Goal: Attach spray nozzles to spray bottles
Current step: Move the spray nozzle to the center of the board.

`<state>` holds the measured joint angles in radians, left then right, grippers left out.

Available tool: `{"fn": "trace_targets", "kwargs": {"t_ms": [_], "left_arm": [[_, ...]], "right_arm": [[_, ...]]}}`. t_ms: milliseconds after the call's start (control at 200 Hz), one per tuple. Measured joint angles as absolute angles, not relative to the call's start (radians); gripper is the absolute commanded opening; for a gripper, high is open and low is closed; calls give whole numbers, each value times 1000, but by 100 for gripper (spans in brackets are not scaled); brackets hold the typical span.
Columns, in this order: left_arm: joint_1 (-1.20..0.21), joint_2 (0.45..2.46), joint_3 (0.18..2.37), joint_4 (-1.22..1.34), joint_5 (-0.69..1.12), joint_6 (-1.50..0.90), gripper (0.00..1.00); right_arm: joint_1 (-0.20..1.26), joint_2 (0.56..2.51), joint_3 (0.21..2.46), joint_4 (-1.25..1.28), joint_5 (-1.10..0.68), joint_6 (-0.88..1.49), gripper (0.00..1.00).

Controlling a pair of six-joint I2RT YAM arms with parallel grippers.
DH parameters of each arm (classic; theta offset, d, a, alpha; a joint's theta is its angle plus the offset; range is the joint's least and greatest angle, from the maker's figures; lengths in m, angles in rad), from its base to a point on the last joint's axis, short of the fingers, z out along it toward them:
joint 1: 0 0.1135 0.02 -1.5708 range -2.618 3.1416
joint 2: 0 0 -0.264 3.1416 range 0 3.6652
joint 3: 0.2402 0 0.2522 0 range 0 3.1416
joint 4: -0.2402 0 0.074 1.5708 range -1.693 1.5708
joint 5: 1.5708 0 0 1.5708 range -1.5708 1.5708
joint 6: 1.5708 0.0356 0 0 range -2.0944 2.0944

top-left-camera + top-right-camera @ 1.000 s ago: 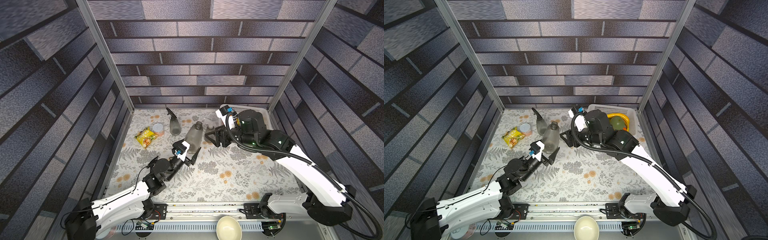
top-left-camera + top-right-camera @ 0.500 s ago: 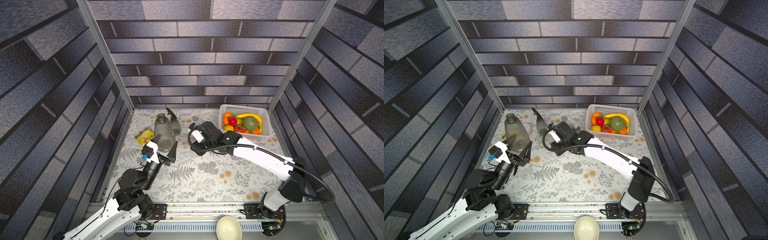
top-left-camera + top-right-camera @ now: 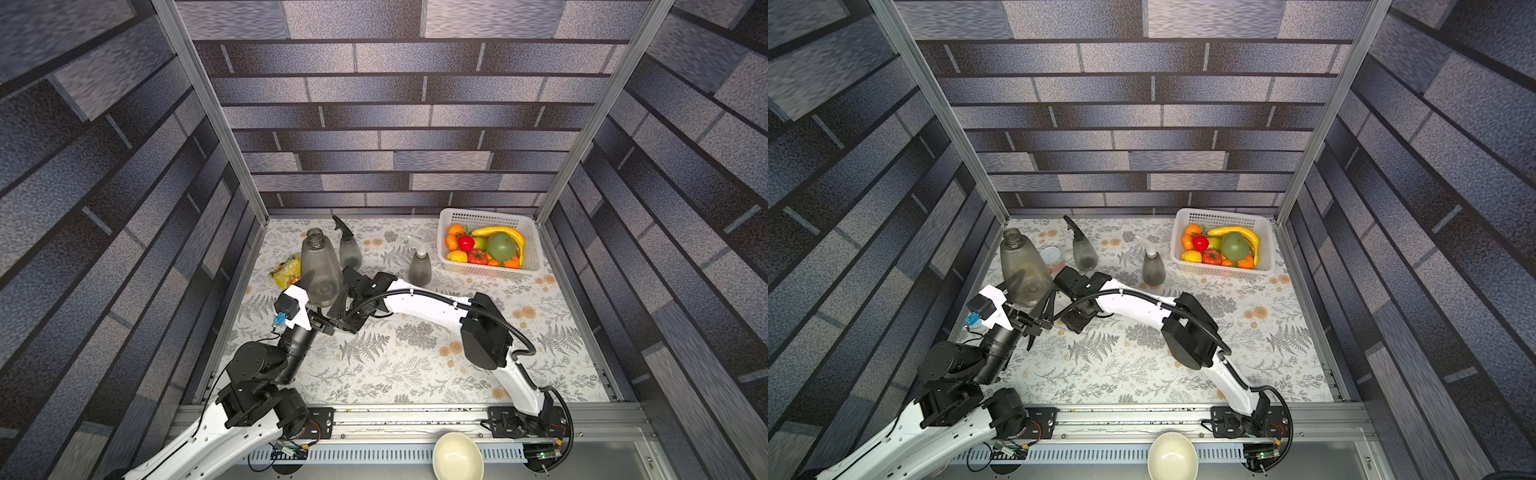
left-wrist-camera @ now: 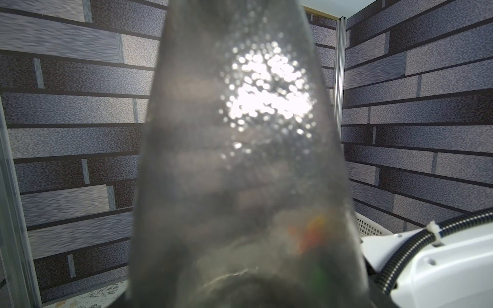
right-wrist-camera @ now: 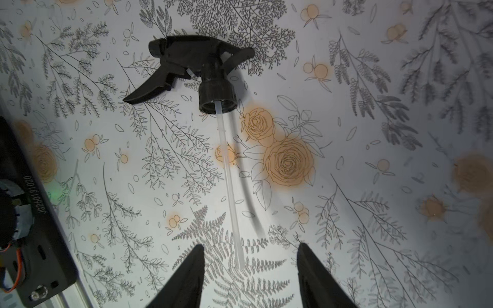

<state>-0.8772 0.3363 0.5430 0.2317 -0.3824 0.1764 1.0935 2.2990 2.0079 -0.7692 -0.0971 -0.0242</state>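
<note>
Over floral worktop (image 3: 415,365), near its left edge, grasping uncapped spray bottle (image 3: 319,270) upright by the base with left end effector (image 3: 322,298). Beside it, hovering right end effector (image 5: 249,248), released and empty, jaws parted either side of dip tube (image 5: 229,186) tip of black spray nozzle (image 5: 197,66) lying flat on worktop.

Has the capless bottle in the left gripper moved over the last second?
Yes. The capless bottle went left: earlier it was right of the standing black-nozzled bottle, now it is left of it.
</note>
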Motion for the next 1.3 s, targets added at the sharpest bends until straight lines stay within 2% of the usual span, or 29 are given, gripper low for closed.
{"fn": "trace_targets", "kwargs": {"t_ms": [185,301,416,636,1002,1067,1152,1303], "left_arm": [[-878,336,543,227,-382,176,82],[-882,336,543,227,-382,176,82],[-883,336,543,224,-382,176,82],[-883,338,541,224,-382,176,82],[-883,420,495,301,-353,136,82],[-883,452,479,325,-343,117,82],[-883,490,457,356,-330,95,82],[-883,521,426,390,-312,72,82]], "right_arm": [[1102,2411,2096,-815,-133,-35,49],[1107,2449,2122,-826,-132,-36,36],[1107,2449,2111,-817,-120,-12,19],[1107,2353,1945,-736,-76,36,9],[1070,1900,1359,-641,26,277,12],[1057,1818,1240,-640,34,332,19],[1046,1748,1131,-642,14,383,39],[1041,1677,1061,-650,-73,449,45]]}}
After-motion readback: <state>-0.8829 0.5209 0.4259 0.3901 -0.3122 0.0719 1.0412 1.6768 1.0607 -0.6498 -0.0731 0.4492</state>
